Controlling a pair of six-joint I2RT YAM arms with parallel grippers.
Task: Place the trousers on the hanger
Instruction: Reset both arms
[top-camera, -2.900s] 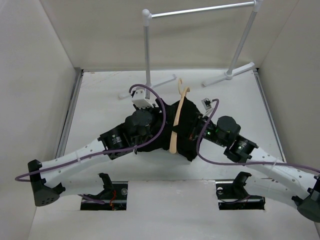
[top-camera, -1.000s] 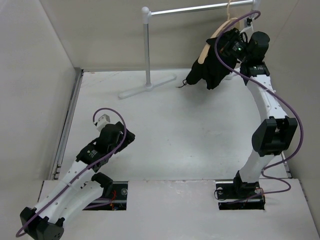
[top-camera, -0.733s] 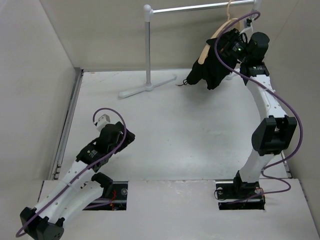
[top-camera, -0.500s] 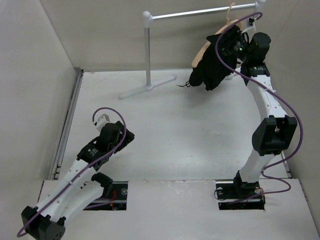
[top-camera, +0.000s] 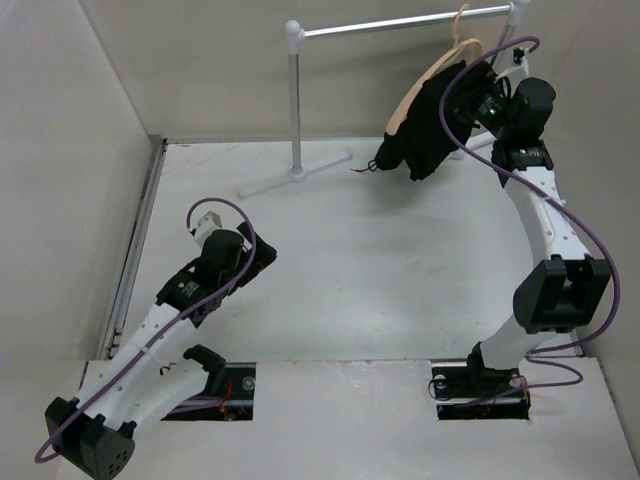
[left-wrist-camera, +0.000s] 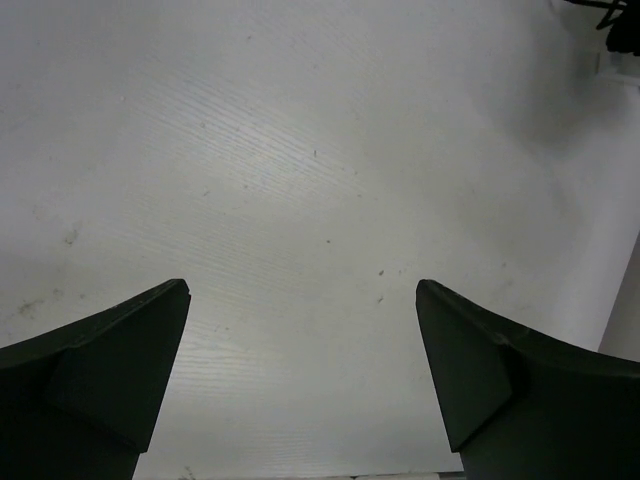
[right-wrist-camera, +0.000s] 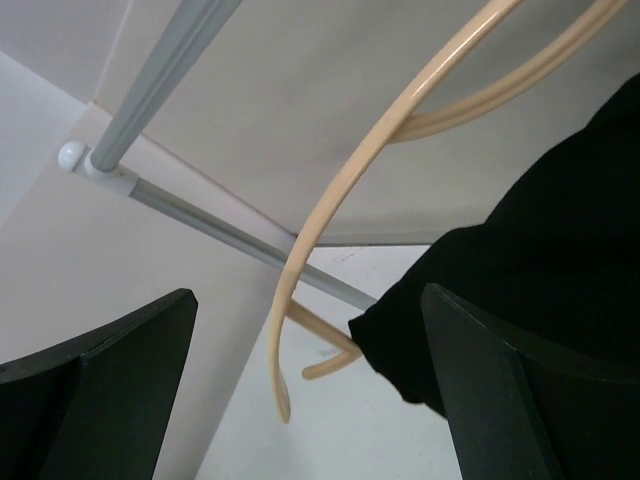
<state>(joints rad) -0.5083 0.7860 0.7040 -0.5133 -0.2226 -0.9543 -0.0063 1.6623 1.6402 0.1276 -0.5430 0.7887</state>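
Observation:
The tan wooden hanger (top-camera: 418, 84) hangs by its hook from the rail at the back right. The black trousers (top-camera: 428, 130) are draped over it, and a drawstring end (top-camera: 364, 168) dangles at their lower left. My right gripper (top-camera: 472, 88) is raised beside them, open and holding nothing. In the right wrist view its jaws (right-wrist-camera: 307, 295) stand wide apart, with the hanger's curved arm (right-wrist-camera: 330, 200) and the trousers (right-wrist-camera: 540, 260) beyond them, untouched. My left gripper (top-camera: 262, 258) is low at the left, open above bare table (left-wrist-camera: 300, 285).
The white-and-grey rail stand has its bar (top-camera: 400, 20) across the back, a post (top-camera: 294, 100) and a foot (top-camera: 290, 178) on the table. The rail (right-wrist-camera: 200, 215) also crosses the right wrist view. Walls close in on both sides.
The right gripper opened, let go of the hanger and drew back to the right. The hanger with the trousers now hangs on its own. The left gripper opened wider and shifted forward slightly.

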